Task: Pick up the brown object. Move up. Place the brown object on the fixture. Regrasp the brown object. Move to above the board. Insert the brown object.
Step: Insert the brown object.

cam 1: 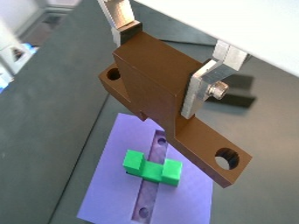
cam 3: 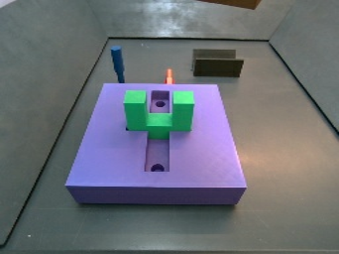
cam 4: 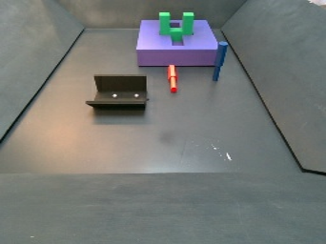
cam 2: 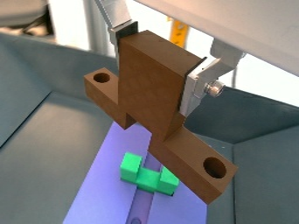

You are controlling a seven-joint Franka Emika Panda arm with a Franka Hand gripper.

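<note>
high above the dark tabletop (cam 4: 192,143), the claw (cam 1: 173,54) grips the brown object (cam 1: 176,105) by its thick block end, the flat silver fingers (cam 1: 205,80) pressed against opposite faces of the block in both wrist views, closed only as far as the piece allows. the brown object (cam 2: 158,105) is a bar with a round hole near each end, and it hangs in the air over the board (cam 1: 111,184), apart from it, with the green u-shaped block (cam 1: 152,168) and the board's central slot showing below it. in a side view the lavender board (cam 3: 106,149) lies flat on the floor with the green u-shaped block (cam 3: 159,109) standing upright astride the slot; only an orange-brown sliver at the upper edge of that view may be the held piece, too little to be sure. a blue peg (cam 3: 117,64) stands upright just beside the board's far edge, and a thin red peg (cam 3: 169,75) lies near it. in a side view the fixture (cam 4: 118,92), a dark l-shaped bracket, sits on the floor well apart from the board (cam 4: 178,50), with the red peg (cam 4: 173,78) lying between them and the blue peg (cam 4: 219,60) standing at the board's corner. the claw itself is out of frame in both side views.
</note>
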